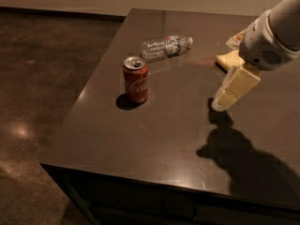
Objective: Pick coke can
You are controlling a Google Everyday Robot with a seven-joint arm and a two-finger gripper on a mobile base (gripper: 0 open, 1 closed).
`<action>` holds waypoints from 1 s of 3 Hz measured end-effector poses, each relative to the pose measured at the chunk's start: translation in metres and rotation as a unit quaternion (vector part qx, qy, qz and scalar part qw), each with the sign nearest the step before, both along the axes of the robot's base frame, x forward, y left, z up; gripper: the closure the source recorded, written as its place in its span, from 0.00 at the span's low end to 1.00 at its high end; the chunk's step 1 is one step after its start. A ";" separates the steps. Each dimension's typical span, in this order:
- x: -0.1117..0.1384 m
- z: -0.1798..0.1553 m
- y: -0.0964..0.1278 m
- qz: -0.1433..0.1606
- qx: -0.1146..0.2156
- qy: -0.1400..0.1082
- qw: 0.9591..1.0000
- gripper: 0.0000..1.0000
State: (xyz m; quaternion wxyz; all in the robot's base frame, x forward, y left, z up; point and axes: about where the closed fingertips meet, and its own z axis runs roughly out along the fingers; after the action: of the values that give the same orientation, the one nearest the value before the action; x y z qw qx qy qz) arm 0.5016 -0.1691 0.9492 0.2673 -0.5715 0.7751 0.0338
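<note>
- Risking a toppled can [136, 81] if coming in too low or too fast from the right. Standing upright and light, and probably rolling off toward the left edge of the table [154, 144] once tipped.
- Risking a brush against the bottle [166, 47], lying on its side just behind the can and apart from it, if swinging wide on the far side. Round, so likely rolling at a touch.
- Risking a slip off the can's smooth curved wall if closing off-centre or too near the silver top.
- Possibly catching the yellow sponge [228, 59], lying on the table just behind the wrist, if pulling back or turning carelessly.
- Hanging the gripper [224, 100] over the right half of the table, well apart from the can, tilting down and to the left and casting a dark shadow [243, 158] on the tabletop below.
- Reaching in with the white arm [276, 29] from the upper right corner.
- Not showing whether the gripper is set wide or narrow. Carrying nothing visible.
</note>
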 end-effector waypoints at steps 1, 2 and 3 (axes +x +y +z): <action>0.015 -0.015 0.031 0.007 0.031 -0.021 0.999 0.00; 0.034 -0.027 0.061 0.008 0.055 -0.037 0.998 0.00; 0.049 -0.032 0.091 0.013 0.084 -0.041 0.996 0.00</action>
State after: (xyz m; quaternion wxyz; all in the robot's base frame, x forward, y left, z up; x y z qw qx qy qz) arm 0.5506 -0.0778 0.9172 0.3449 -0.5584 0.7503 0.0788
